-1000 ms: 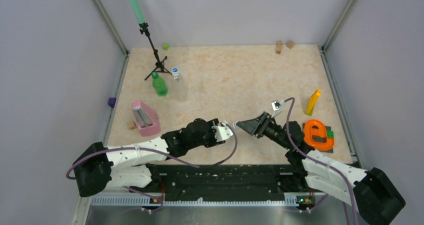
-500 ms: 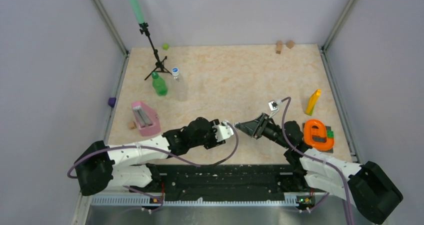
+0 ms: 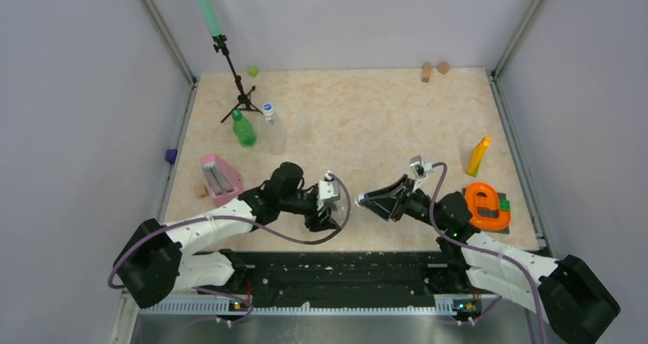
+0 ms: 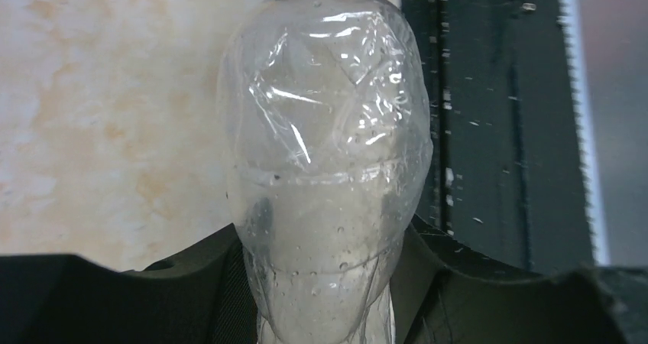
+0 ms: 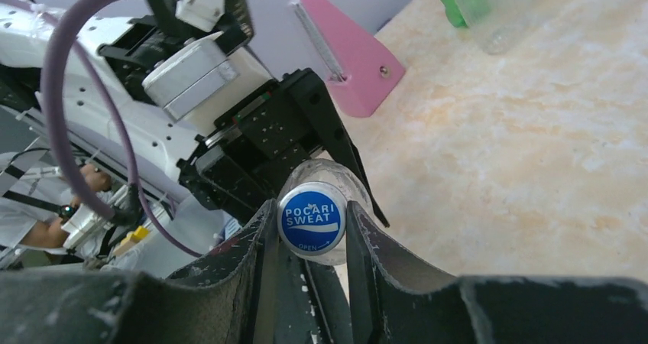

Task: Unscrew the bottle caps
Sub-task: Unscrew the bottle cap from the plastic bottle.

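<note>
My left gripper [image 4: 325, 283] is shut on the lower body of a clear bottle [image 4: 328, 130] and holds it on its side near the table's front edge. In the top view this gripper [image 3: 327, 206] faces my right gripper [image 3: 365, 200]. The right gripper [image 5: 309, 206] is shut on that bottle's blue cap [image 5: 312, 220], one finger against each side. A translucent green bottle [image 3: 244, 130] with a dark green cap and a second clear bottle [image 3: 273, 132] with a blue cap [image 3: 267, 108] stand upright at the far left.
A pink wedge stand [image 3: 221, 180] sits left of my left arm. A black tripod [image 3: 238, 92] stands behind the two bottles. A yellow block [image 3: 478, 155] and an orange ring [image 3: 484, 205] are at the right. Wooden blocks [image 3: 434, 70] lie at the back.
My left arm has turned its wrist, with the bottle now pointing right. My right gripper has closed on the cap.
</note>
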Robot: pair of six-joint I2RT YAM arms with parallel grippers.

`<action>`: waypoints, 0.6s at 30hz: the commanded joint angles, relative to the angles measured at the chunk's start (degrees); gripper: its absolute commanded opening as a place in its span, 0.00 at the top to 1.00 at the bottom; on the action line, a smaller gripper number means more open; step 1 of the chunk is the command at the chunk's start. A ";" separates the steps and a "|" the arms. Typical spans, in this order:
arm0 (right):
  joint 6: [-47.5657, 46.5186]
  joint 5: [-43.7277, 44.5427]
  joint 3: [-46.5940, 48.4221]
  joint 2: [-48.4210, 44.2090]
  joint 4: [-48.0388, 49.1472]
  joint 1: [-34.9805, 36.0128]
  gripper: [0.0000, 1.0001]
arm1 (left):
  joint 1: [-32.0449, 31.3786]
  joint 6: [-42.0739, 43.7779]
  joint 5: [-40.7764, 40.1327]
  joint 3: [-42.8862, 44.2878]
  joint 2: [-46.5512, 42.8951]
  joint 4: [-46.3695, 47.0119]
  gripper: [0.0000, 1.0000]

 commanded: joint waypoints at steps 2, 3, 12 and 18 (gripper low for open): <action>-1.71 -1.26 -4.95 3.45 14.89 2.92 1.00 | 4.86 1.19 26.79 6.29 2.10 -1.28 1.00; -1.98 -1.54 -4.44 4.27 14.51 3.41 1.00 | 4.97 1.57 27.43 6.93 2.32 -2.00 1.00; -2.10 10.10 0.83 6.47 6.03 7.26 0.77 | 4.90 -1.91 9.35 6.69 1.07 -5.49 1.00; 2.51 15.60 3.75 4.36 -4.15 7.22 0.40 | 3.75 -3.70 -3.85 5.17 -1.75 -6.44 1.00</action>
